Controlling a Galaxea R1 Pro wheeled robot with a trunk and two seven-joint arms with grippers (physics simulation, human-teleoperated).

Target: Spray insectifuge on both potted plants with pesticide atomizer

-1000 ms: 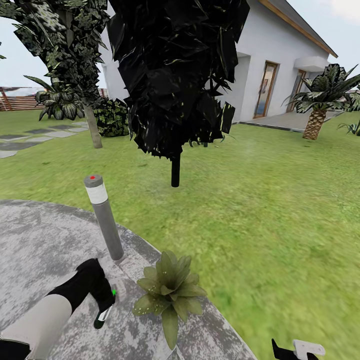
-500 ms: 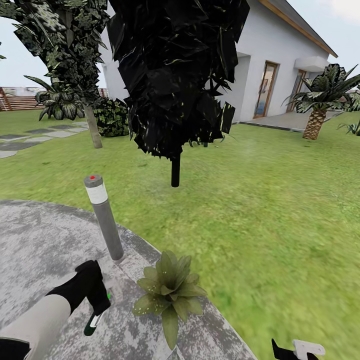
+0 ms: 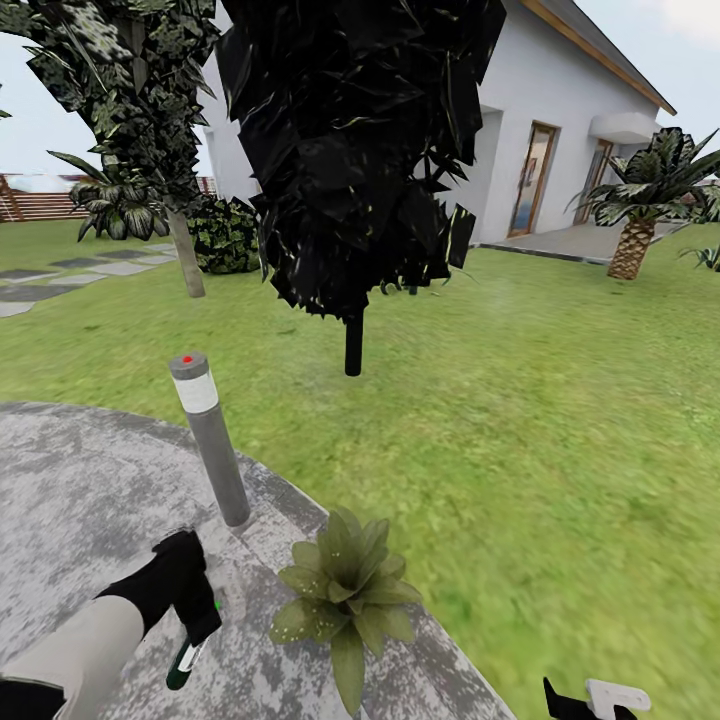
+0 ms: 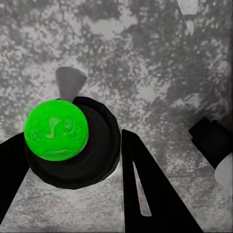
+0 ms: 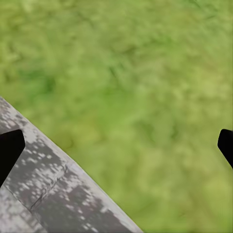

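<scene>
In the head view my left gripper (image 3: pixel 192 608) hangs low over the grey patio (image 3: pixel 70 480), shut on the pesticide atomizer (image 3: pixel 183 658), a slim dark green bottle pointing down. The left wrist view looks down on the atomizer (image 4: pixel 56 130): bright green top, dark body and a pale nozzle, held between the black fingers (image 4: pixel 145 189). One potted plant (image 3: pixel 346 598), a low rosette of broad green leaves, sits at the patio's edge just right of that gripper. My right gripper (image 3: pixel 592 699) is at the bottom right; its jaws stand wide open over grass (image 5: pixel 145 87).
A grey bollard lamp (image 3: pixel 211 441) stands on the patio rim just behind the left gripper. Beyond lie lawn (image 3: pixel 520 400), a dark-leaved tree (image 3: pixel 352 345), a palm (image 3: pixel 632 245), a white house (image 3: pixel 560 130) and stepping stones (image 3: pixel 60 275).
My left gripper has carried the atomizer a little down and to the left, away from the potted plant. The head view has tilted slightly. The right gripper has stayed put.
</scene>
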